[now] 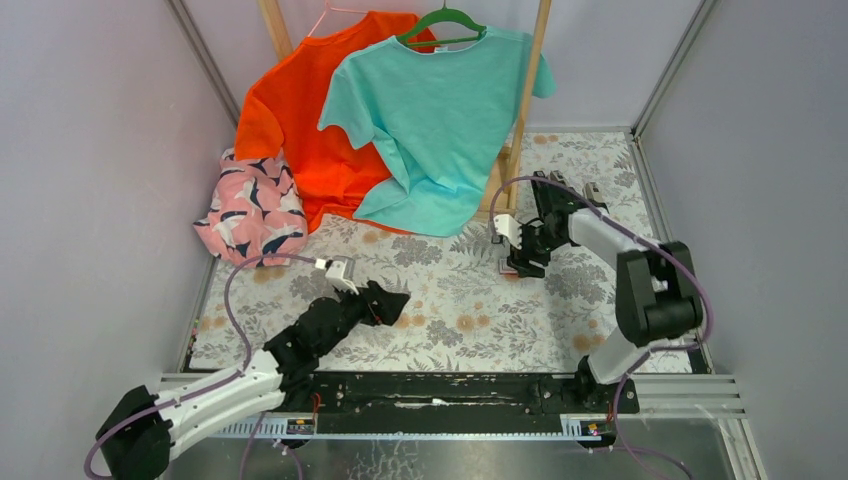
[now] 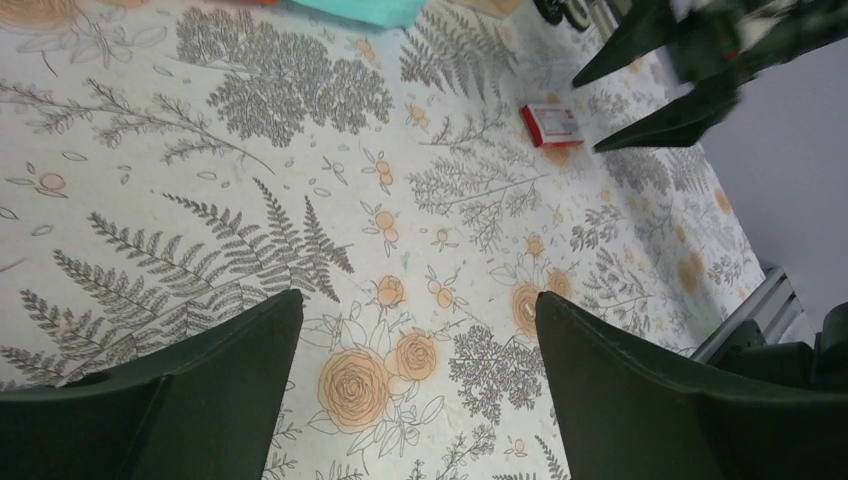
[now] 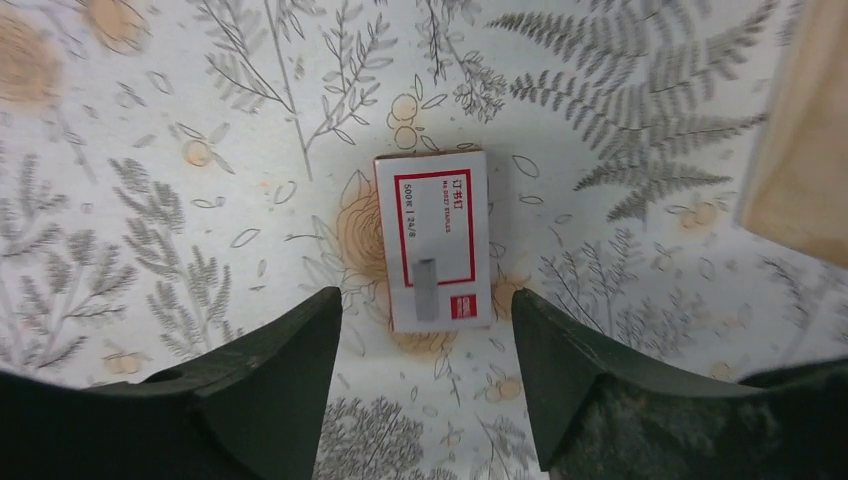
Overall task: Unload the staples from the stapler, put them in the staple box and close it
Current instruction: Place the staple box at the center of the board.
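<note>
A small white box with a red frame [image 3: 433,235] lies flat on the flowered table cover. A short silvery-grey strip [image 3: 427,290] that looks like staples rests on its near end. My right gripper [image 3: 425,295] hovers just above that end, open, with nothing between its fingers. From above it hangs at the back right of the table [image 1: 525,262]. The left wrist view shows the box [image 2: 551,125] far off, with the right gripper [image 2: 586,116] beside it. My left gripper [image 2: 418,296] is wide open over bare cover near the table's middle [image 1: 400,297]. I cannot make out the stapler.
A wooden rack post [image 3: 800,130] stands close behind the box. An orange shirt [image 1: 310,120] and a teal shirt [image 1: 440,110] hang from the rack at the back. A pink patterned cloth [image 1: 250,210] lies at the back left. Grey walls enclose the table.
</note>
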`<state>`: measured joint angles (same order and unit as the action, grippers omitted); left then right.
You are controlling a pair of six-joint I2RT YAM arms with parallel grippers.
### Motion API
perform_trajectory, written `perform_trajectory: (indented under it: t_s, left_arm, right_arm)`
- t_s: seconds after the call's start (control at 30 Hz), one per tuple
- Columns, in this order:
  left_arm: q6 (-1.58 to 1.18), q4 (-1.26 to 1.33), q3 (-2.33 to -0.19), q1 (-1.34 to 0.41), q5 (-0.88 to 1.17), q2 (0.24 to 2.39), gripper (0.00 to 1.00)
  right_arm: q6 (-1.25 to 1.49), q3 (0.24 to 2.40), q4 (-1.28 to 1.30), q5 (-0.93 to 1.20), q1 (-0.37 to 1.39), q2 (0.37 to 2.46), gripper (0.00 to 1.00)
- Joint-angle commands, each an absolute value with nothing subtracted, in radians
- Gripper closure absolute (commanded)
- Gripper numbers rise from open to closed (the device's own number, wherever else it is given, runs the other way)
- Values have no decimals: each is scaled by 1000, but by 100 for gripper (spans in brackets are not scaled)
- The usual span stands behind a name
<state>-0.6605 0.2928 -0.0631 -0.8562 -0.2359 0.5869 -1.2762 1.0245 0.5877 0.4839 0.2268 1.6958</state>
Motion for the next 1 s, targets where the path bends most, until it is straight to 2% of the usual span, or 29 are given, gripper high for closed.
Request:
perform_trajectory:
  t_s: [0.0,0.07,0.13,0.2,0.3,0.4,0.53,0.6,0.7,0.97]
  left_arm:
    - [-672,411,-132,-852,-182,708,13]
    - [-688,400,-194,-851,-182,814,26]
    - [-703,341,-294,-858,-185,945,39]
    - [-714,269,-407,-880,-216,1087,54]
    - [-731,133,-591,-938,-330,1287,60]
    - [-786,7,-765,-1002,-461,1470,74]
    - [-822,-95,-986,-1036,-499,1684,78]
    - [-820,-95,-1049,-1040,-465,1762,78]
    - [-805,-91,-1137,-1040,-440,1864,78]
    - [-795,-175,-1330,-1037,-454,2052,80]
  right_arm:
    - [-1197,996,645,618,214,1486,26]
    - [-1039,967,594,607,212,1423,25]
    - [-821,949,534,520,211,1387,27]
    - [-615,946,502,418,207,1377,39]
    - [-446,967,547,369,193,1389,62]
    - [-372,966,572,334,193,1397,76]
    - [-328,962,526,190,191,1424,87]
    - [-328,950,512,177,189,1450,94]
    - [-335,948,516,182,188,1501,99]
    - [-334,976,509,231,143,1620,100]
